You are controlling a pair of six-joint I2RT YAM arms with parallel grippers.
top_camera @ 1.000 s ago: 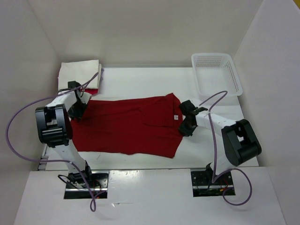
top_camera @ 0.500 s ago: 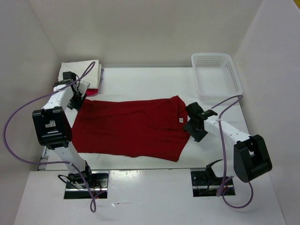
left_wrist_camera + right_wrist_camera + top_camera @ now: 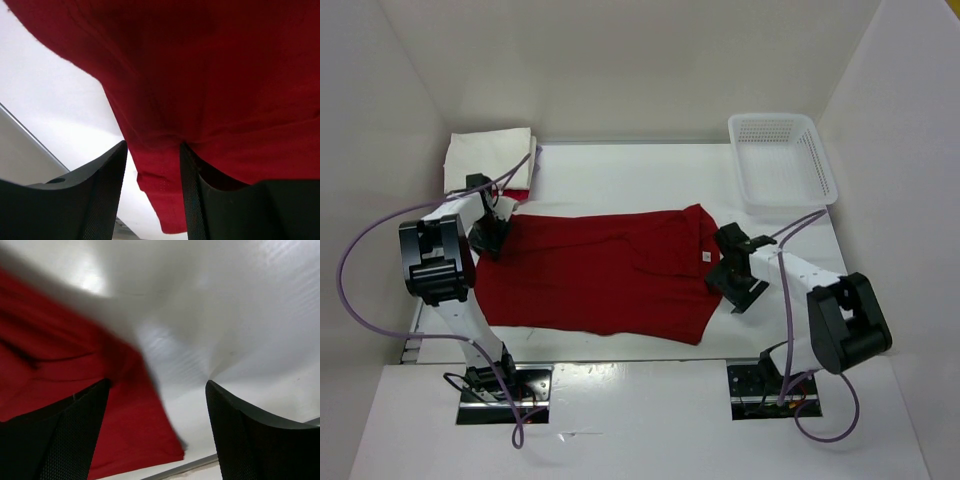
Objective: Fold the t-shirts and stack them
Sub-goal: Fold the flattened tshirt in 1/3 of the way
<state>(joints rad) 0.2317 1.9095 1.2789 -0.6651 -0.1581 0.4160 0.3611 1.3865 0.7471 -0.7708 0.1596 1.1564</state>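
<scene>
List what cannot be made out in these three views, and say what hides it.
- Top view: the cream white shirt hides whatever lies folded beneath it.
- Top view: the white label on the dark red shirt is too small to read.
- Left wrist view: red cloth fills the gap of the left gripper; pinched or loose, unclear.
- Right wrist view: that shirt's edge is motion-blurred.
</scene>
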